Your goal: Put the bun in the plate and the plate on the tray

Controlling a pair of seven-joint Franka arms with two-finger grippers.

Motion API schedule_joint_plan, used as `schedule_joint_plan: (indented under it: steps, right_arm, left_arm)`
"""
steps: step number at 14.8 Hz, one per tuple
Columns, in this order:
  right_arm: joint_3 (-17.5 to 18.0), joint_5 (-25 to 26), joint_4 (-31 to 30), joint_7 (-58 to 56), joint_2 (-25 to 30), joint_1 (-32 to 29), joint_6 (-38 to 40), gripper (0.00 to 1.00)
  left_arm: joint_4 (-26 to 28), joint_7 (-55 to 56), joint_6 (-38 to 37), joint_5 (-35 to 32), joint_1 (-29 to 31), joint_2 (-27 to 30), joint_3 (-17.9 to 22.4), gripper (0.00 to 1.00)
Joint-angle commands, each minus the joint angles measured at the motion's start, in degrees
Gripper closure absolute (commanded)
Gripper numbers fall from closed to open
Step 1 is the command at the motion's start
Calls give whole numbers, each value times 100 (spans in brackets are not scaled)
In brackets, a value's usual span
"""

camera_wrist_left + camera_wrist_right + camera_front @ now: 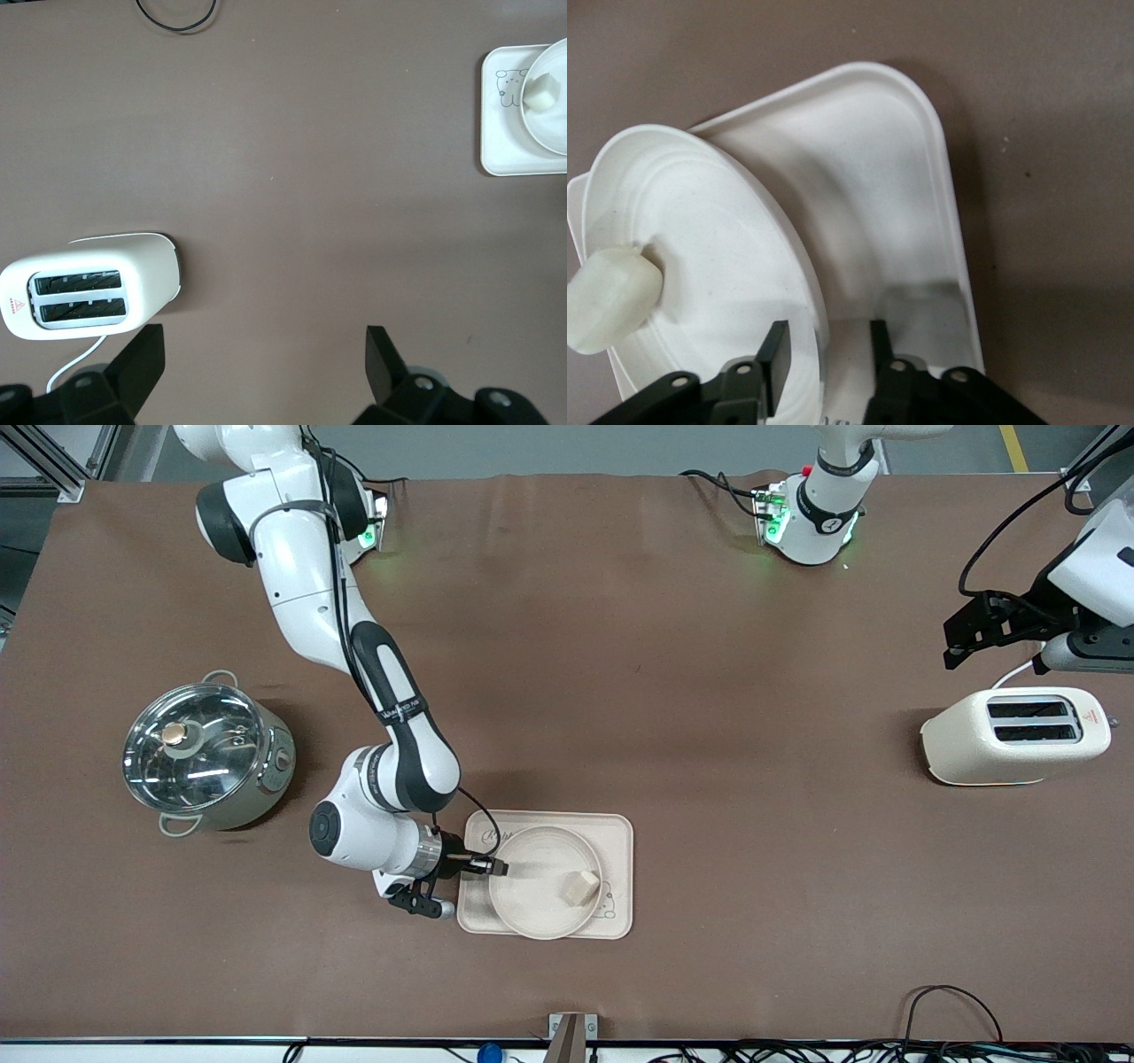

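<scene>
The right gripper (498, 865) straddles the rim of the plate (530, 911) at its nine o'clock edge, fingers slightly parted, plate and bun (580, 887) on the tray (620, 833); the left gripper (266, 372) waits open above the toaster (1010, 737).

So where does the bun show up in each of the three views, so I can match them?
Front view: the bun lies in the plate on the tray, low in the picture.
Left wrist view: the bun sits at the upper right edge.
Right wrist view: the bun is at the left edge, in the plate, beside the right gripper.
Shared landmark: the tray under the plate.
</scene>
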State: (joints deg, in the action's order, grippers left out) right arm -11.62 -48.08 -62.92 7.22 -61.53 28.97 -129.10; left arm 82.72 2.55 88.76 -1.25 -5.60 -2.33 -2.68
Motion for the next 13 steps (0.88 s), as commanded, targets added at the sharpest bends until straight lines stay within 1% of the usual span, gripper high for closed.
schedule_joint_plan:
  steps: [1,3,4,5,7,9,10,12,13]
  right_arm:
    - [11,753,-1,113,350,-31,104,0]
    - [-15,1194,-1,105,649,-102,672,0]
    - [-85,1404,-1,78,781,-119,937,0]
    - [-199,1624,-9,69,922,-128,1105,0]
    - [-392,2264,-53,52,1151,-85,1343,0]
    - [-428,2767,-123,43,1519,-137,1484,0]
    - [-472,2873,-158,34,1721,-163,1702,0]
    - [-743,3041,-150,-1,2090,-198,2046,0]
    - [-832,3041,-150,-88,2257,-233,2178,0]
  left_arm:
    - [-133,61,-113,-121,-11,-31,-40,0]
    - [-133,35,-113,-121,-2,-39,-49,0]
    - [-133,0,-113,-121,6,-39,-49,0]
    - [-133,0,-113,-121,15,-39,-49,0]
    - [-133,17,-113,-121,7,-39,-40,0]
    - [-133,26,-113,-121,-11,-39,-49,0]
    - [-133,26,-113,-112,-11,-39,-40,0]
    - [-124,-8,-113,-51,6,-39,-49,0]
    - [-124,0,-113,-24,-2,-31,-57,0]
